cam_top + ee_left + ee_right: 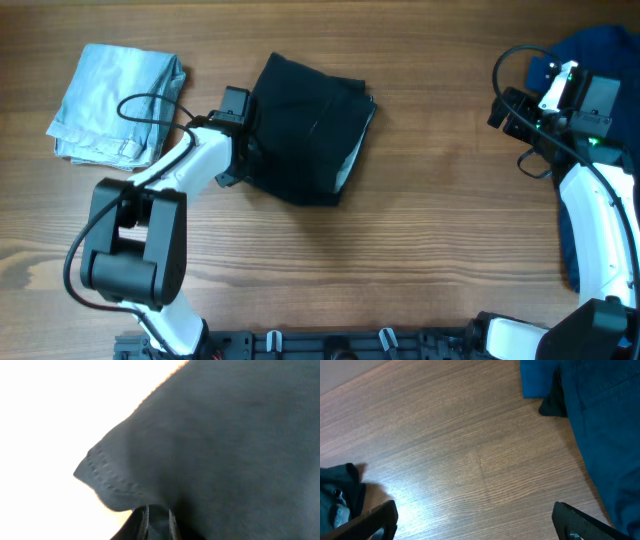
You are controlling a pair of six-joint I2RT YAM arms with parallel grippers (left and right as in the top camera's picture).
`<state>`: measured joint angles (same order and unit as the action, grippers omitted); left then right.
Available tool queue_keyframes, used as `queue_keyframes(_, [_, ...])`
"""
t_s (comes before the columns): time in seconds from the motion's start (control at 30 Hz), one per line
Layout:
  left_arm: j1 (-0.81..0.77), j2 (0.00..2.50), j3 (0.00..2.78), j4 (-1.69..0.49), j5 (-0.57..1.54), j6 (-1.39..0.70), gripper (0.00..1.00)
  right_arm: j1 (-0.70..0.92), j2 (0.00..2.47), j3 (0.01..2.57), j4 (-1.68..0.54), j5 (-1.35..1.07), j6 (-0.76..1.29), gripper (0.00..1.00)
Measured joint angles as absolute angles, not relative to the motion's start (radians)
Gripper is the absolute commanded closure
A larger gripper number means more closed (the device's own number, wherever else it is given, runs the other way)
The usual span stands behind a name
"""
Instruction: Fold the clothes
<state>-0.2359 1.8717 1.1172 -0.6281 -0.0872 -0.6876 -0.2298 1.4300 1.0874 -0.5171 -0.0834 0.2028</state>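
left wrist: left fingers (142,523) close together on black shorts (225,450); right fingers (379,519) wide apart

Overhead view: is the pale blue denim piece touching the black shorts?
No, the pale blue denim piece lies apart from the black shorts, with bare table between them.

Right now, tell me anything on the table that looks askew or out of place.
The black shorts lie folded but turned at an angle on the table, with a pale strip showing along their lower right side. The left gripper pinches their left edge. The denim piece looks neatly folded.
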Motion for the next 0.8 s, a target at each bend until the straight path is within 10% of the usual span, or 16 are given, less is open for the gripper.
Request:
queue_keyframes(0.43, [-0.096, 1.937, 1.113, -0.138, -0.208, -0.595, 0.80, -0.230, 1.430, 1.087, -0.517, -0.081, 0.203, 0.00])
queue_keyframes(0.63, [-0.071, 1.916, 1.164, -0.231, -0.205, -0.537, 0.70, -0.230, 1.430, 1.087, -0.517, -0.081, 0.202, 0.00])
queue_keyframes(0.8, [-0.095, 1.763, 1.190, -0.315, -0.073, -0.588, 0.93, -0.230, 1.430, 1.087, -0.517, -0.081, 0.203, 0.00])
